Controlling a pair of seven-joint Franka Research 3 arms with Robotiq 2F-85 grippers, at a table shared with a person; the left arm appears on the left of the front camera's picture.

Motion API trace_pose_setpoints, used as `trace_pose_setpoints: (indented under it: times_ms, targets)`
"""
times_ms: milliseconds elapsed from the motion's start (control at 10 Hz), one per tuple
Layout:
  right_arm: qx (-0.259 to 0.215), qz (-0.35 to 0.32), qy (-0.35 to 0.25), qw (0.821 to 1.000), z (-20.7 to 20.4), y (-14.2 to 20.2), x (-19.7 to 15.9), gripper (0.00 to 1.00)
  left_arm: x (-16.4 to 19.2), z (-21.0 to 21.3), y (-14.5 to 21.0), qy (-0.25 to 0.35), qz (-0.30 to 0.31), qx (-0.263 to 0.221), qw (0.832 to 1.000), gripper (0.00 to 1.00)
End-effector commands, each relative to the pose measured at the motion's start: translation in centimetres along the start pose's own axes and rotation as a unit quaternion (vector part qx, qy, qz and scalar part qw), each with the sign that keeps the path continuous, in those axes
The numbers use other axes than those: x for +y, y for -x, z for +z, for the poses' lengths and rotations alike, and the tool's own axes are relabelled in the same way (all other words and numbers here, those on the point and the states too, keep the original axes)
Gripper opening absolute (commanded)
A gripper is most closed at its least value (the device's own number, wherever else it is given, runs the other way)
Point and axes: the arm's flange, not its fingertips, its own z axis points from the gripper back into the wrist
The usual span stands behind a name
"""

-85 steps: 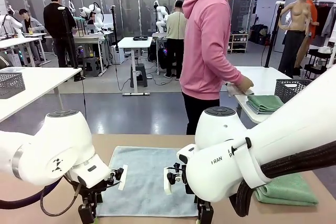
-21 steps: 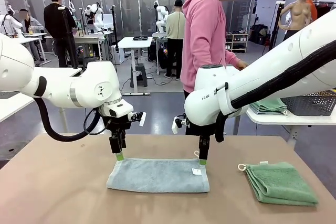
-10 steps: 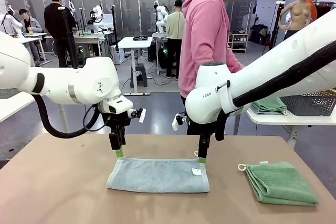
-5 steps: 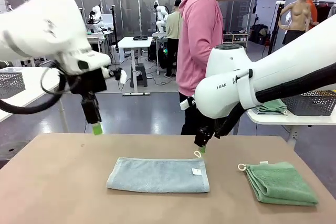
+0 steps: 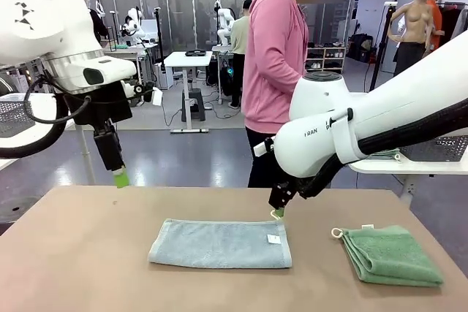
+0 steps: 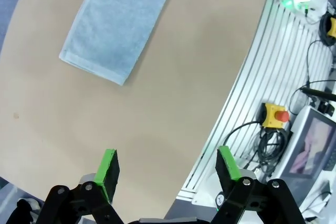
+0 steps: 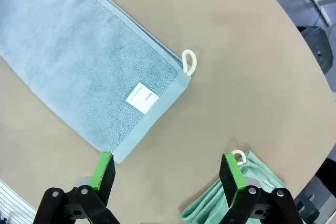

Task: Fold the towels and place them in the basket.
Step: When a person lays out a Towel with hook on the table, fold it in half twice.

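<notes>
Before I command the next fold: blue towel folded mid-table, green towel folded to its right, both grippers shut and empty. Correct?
No: the grippers are open, not shut. The wrist views show the left gripper and right gripper with jaws spread wide, empty. The blue towel is folded mid-table, the green towel folded to its right.

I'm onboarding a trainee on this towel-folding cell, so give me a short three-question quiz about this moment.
1. True or false: the blue-grey towel lies folded into a long strip on the table.
2. The right hand hovers near which part of that towel? A) its loop corner B) its middle C) its opposite end
3. Fill in: the folded green towel lies to the robot's ____ of the blue-grey one.
Key: 1 true; 2 A; 3 right.
</notes>
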Motion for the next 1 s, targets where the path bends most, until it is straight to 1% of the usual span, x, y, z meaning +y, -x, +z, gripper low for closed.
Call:
trace_pose_setpoints:
  times_ms: [0, 100, 200, 300, 400, 500, 600, 700, 900]
  targets:
    - [0.007, 0.007, 0.001, 1.0, 0.5, -0.3, -0.1, 1.0, 0.8, 0.1, -0.6, -0.003, -0.01, 0.002, 1.0, 0.93]
    - [0.0, 0.0, 0.0, 1.0, 0.0, 0.0, 0.0, 1.0, 0.8, 0.1, -0.6, -0.003, -0.01, 0.002, 1.0, 0.93]
    - [-0.017, -0.046, -0.008, 0.999, -0.1, -0.1, 0.6, 1.0, 0.4, -0.4, -0.2, 0.005, 0.0, 0.002, 1.0, 0.93]
    - [-0.001, -0.092, -0.018, 0.996, -1.8, 0.0, 0.9, 1.0, -0.5, 2.9, 1.0, -0.021, 0.001, 0.029, 0.999, 0.93]
    - [-0.004, -0.14, -0.031, 0.99, -3.0, 0.1, 0.8, 1.0, -1.9, 5.4, 1.8, -0.044, 0.015, 0.056, 0.997, 0.93]
    - [-0.012, -0.18, -0.038, 0.983, -4.0, 0.1, 0.7, 1.0, -3.5, 7.9, 2.3, -0.042, 0.045, 0.075, 0.995, 0.93]
    - [-0.008, -0.223, -0.04, 0.974, -5.2, -0.1, 0.6, 1.0, -5.3, 10.1, 2.5, -0.041, 0.051, 0.052, 0.996, 0.93]
    - [-0.02, -0.258, -0.054, 0.964, -6.3, -0.3, 0.4, 1.0, -6.8, 12.0, 2.9, -0.063, 0.068, 0.052, 0.994, 0.93]
    - [0.001, -0.303, -0.047, 0.952, -8.7, -0.4, 0.0, 1.0, -9.4, 15.2, 4.6, -0.077, 0.076, 0.024, 0.994, 0.93]
